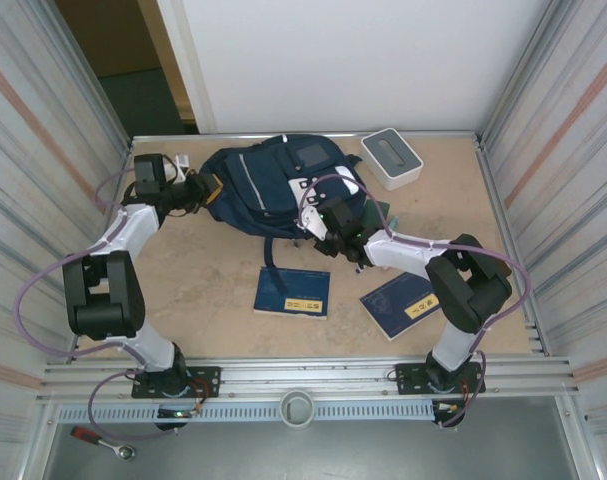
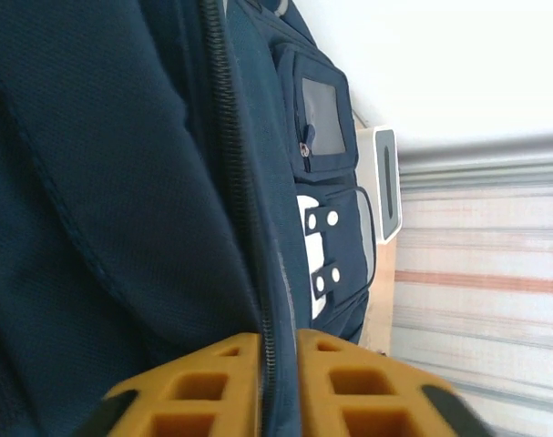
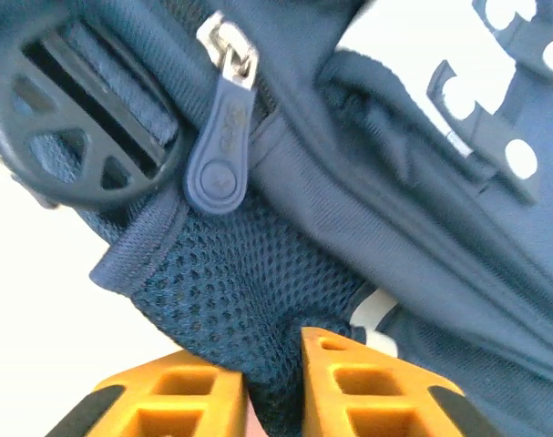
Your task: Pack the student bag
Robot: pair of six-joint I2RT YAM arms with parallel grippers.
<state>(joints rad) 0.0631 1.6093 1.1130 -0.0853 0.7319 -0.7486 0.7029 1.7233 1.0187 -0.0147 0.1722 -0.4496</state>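
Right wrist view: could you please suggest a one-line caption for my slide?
Right gripper pinching the mesh side pocket of the student bag, near a zipper pull and strap buckle.

Resting on beige table (image 1: pixel 203 300): student bag (image 1: pixel 268 190), white box (image 1: pixel 391 157) just right of it, left booklet (image 1: pixel 292 292) and right booklet (image 1: pixel 401 304) off its near side.

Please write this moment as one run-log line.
left gripper: pinching zipper seam of large navy-blue fabric backpack | right gripper: pinching its mesh pocket | two flat navy booklets: on table
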